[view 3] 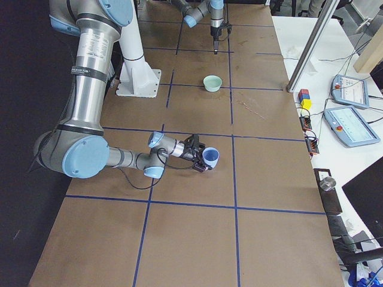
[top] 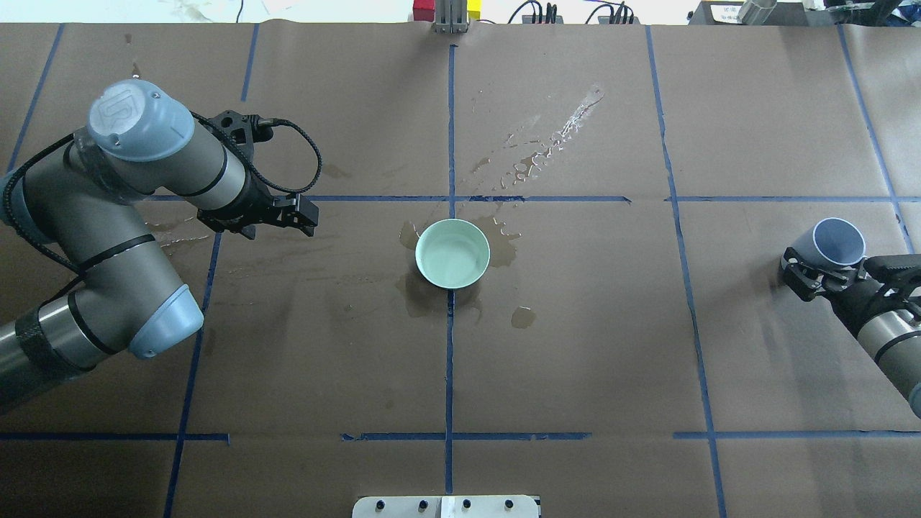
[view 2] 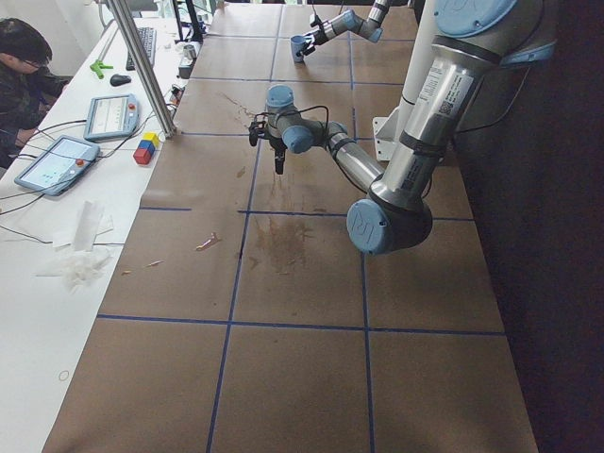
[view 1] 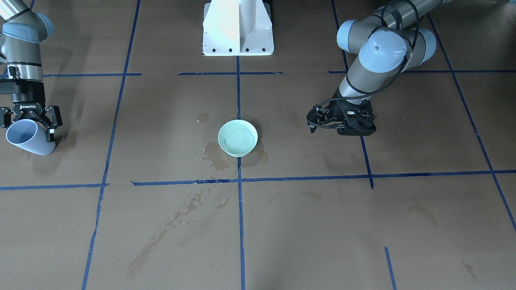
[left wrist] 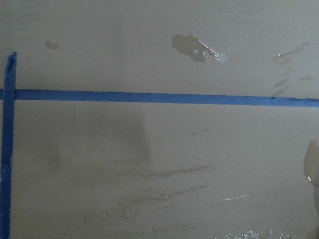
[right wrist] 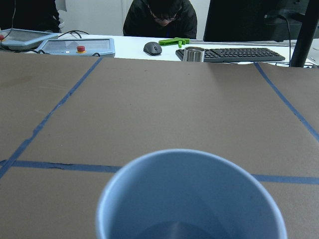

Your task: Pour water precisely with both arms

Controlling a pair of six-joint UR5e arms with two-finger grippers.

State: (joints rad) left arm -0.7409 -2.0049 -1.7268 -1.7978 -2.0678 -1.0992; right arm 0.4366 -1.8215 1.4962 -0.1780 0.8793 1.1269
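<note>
A pale green bowl point(view 1: 238, 152) stands at the middle of the brown paper and holds clear water point(view 1: 238, 136); it also shows in the overhead view point(top: 420, 253). My right gripper point(view 1: 28, 128) is open around a light blue cup point(view 1: 25, 137), tilted, just above the paper far to the robot's right of the bowl. The right wrist view looks into the cup point(right wrist: 189, 199); I cannot tell whether it holds water. My left gripper point(view 1: 311, 128) is open and empty, low over the paper on the bowl's other side, well apart from it point(top: 311, 217).
Wet stains and puddles point(view 1: 213, 155) ring the bowl, and a streak point(top: 554, 140) runs away from it. Blue tape lines grid the paper. The white pedestal point(view 1: 238, 28) stands at the robot's side. A desk with tablets point(view 3: 344, 122) lies along the far edge.
</note>
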